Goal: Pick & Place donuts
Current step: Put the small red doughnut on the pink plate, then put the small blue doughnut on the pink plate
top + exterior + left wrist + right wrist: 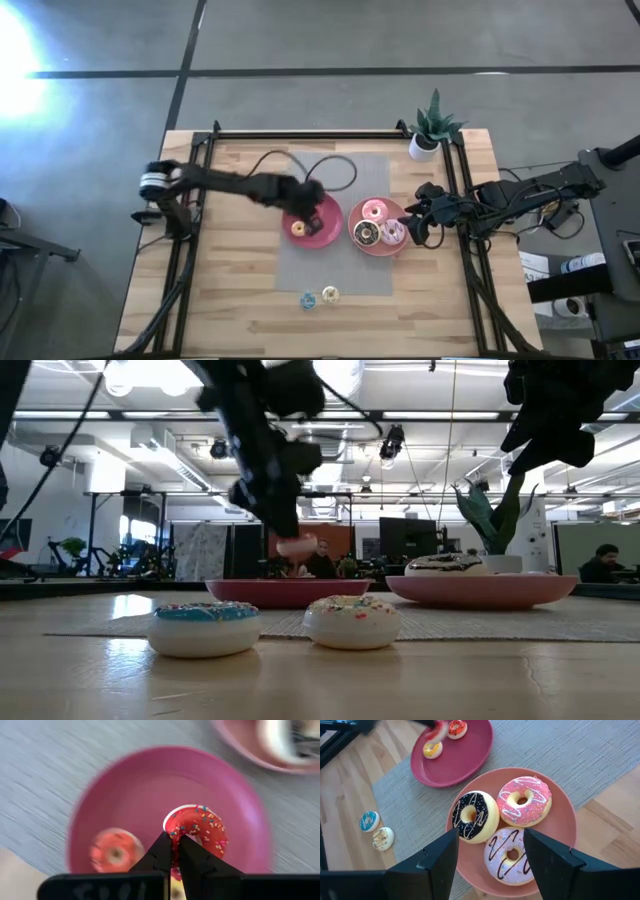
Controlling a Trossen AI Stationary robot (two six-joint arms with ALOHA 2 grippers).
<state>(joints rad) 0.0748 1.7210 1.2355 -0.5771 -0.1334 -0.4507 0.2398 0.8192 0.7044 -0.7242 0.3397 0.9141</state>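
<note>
My left gripper (177,845) is shut on a tiny red sprinkled donut (200,827) above the dark pink plate (140,785). A red-orange tiny donut (115,852) lies flat on that plate, and a yellow one (432,749) lies beside it. The blue (205,628) and cream (352,622) tiny donuts rest flat on the bare wood just off the grey mat's front edge. My right gripper (490,862) is open over the right rim of the lighter pink plate (565,815). That plate holds the chocolate (472,817), pink (526,800) and pale pink-white (512,855) donuts. My left gripper pinches the red donut by one side of its ring (175,831) between the two fingertips, coming from above and slanting down. The donut is lifted clear of the dark pink plate and hangs tilted below the fingers (295,545).
A potted plant (432,128) stands at the table's far right corner. A black cable (300,165) loops over the far part of the mat (300,265). Bare wood lies along the table's near edge and left side.
</note>
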